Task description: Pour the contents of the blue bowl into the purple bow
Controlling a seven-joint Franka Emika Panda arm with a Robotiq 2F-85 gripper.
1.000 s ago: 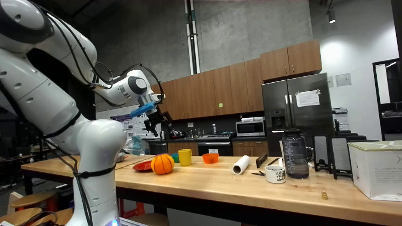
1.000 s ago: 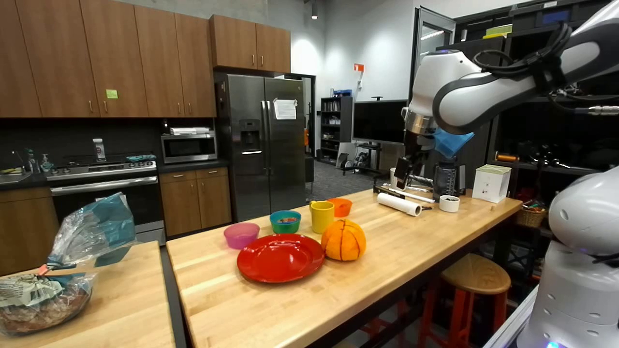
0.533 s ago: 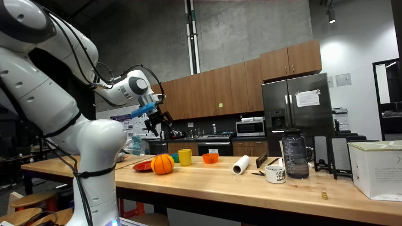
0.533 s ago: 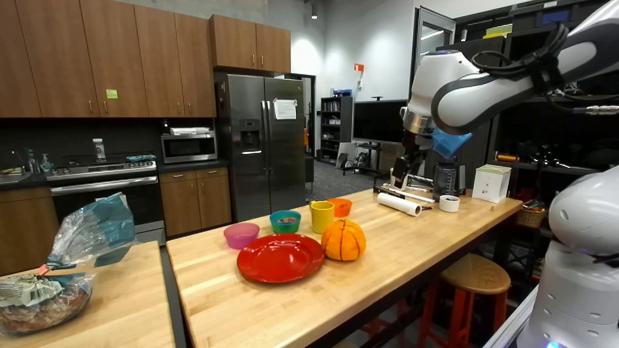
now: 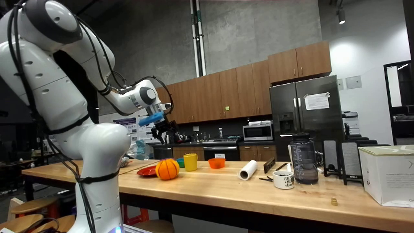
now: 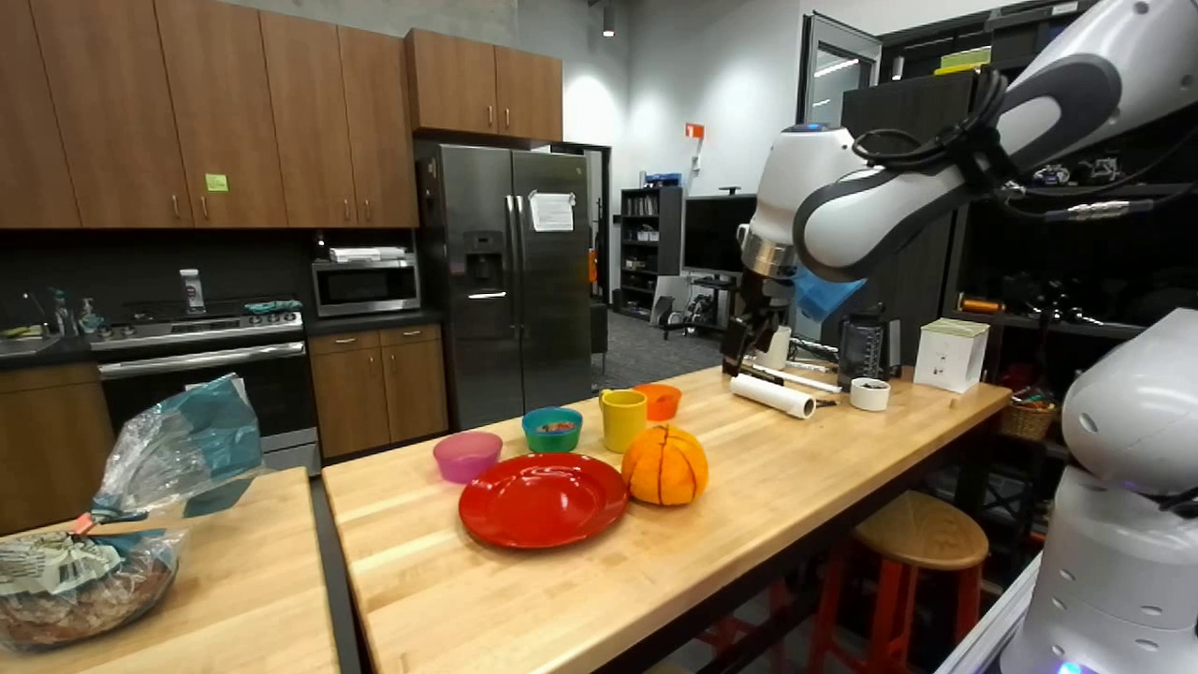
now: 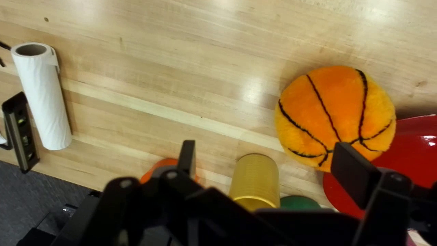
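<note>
The blue bowl, with small reddish contents, has a blue upper part and a green lower part, maybe a second bowl under it. In an exterior view it is partly hidden behind the yellow mug. In the wrist view only a green edge shows. The purple bowl stands left of it, behind the red plate; a sliver shows behind the ball. My gripper is open and empty, high above the table, also in an exterior view. In the wrist view its fingers are wide apart.
The yellow mug stands right beside the blue bowl, with an orange bowl behind it. A plush ball and a red plate lie in front. A paper roll, white cup and bottle stand farther along.
The arm has moved: the gripper is lower, farther left in one exterior picture and hardly shifted sideways in the other. It stays open. The bowls and other objects have not moved.
</note>
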